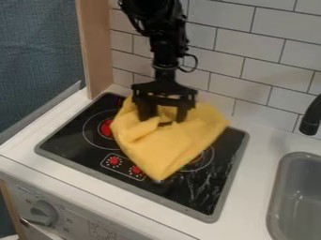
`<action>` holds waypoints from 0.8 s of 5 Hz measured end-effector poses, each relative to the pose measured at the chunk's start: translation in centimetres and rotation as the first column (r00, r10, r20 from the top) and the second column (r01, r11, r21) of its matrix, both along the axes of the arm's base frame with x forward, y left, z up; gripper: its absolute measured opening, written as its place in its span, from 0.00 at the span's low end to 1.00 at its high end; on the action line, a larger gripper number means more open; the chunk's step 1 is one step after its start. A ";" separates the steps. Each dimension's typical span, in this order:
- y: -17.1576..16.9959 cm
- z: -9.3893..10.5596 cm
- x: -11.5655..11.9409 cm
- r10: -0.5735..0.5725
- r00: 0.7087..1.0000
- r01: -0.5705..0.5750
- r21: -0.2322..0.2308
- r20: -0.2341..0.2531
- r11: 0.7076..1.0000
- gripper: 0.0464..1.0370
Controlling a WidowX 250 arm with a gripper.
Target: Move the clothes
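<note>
The black gripper (165, 114) hangs over the stove's back half, its two fingers apart, with yellow cloth between and around them. The yellow cloth (164, 149) is crumpled near the fingers and spreads over the middle of the black cooktop (81, 144), with one corner pointing toward the stove's front edge. Folds rise at its left side beside the left finger. Whether the cloth's back part rests on the cooktop cannot be told. The cloth hides much of the burners.
A grey sink (300, 197) is at the right, with a black faucet (311, 118) above it. White tiles (266, 70) stand behind the stove, and a wooden post (96, 47) rises at the back left. A control knob (44, 212) sits on the front panel.
</note>
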State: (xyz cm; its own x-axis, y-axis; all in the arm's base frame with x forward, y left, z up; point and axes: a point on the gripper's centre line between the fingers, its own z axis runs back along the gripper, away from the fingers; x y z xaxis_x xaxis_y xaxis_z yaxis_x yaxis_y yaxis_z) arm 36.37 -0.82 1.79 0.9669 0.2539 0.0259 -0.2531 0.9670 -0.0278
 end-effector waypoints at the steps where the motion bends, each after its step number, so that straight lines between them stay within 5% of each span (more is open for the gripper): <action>1: -0.8 0.1 -1.1 -0.031 0.999 0.030 -0.024 -0.039 0.999 0.96; 2: -0.9 0.7 -2.0 -0.048 0.995 0.046 -0.031 -0.082 0.998 0.96; 4: -0.7 4.5 -2.7 -0.066 0.998 0.066 -0.014 -0.020 0.998 0.96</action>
State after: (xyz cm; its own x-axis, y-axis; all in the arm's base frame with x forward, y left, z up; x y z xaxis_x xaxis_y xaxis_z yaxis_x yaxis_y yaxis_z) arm 33.69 -1.49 6.27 0.9819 0.1896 0.0032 -0.1894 0.9812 -0.0366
